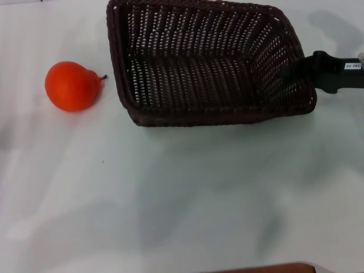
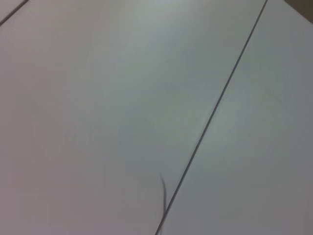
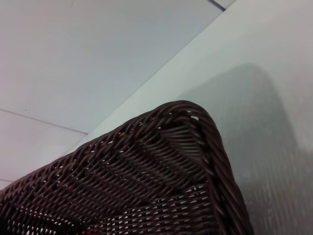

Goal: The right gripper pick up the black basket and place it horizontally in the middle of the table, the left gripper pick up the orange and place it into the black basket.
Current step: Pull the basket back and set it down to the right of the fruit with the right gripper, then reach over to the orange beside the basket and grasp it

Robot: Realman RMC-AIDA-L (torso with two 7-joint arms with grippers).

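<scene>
The right gripper [image 1: 318,71] reaches in from the right and meets the basket's [image 1: 210,62] right rim; I cannot tell whether it pinches it. The basket sits far on the table [image 1: 182,193], the orange [image 1: 72,86] just left of it, apart.

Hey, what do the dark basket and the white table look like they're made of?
The dark brown-black rectangular woven basket looks like wicker or rattan, possibly plastic imitation: braided rim, openwork strands with slight sheen. The plain white table seems a smooth laminate or coated board, faintly glossy, showing soft shadows.
</scene>
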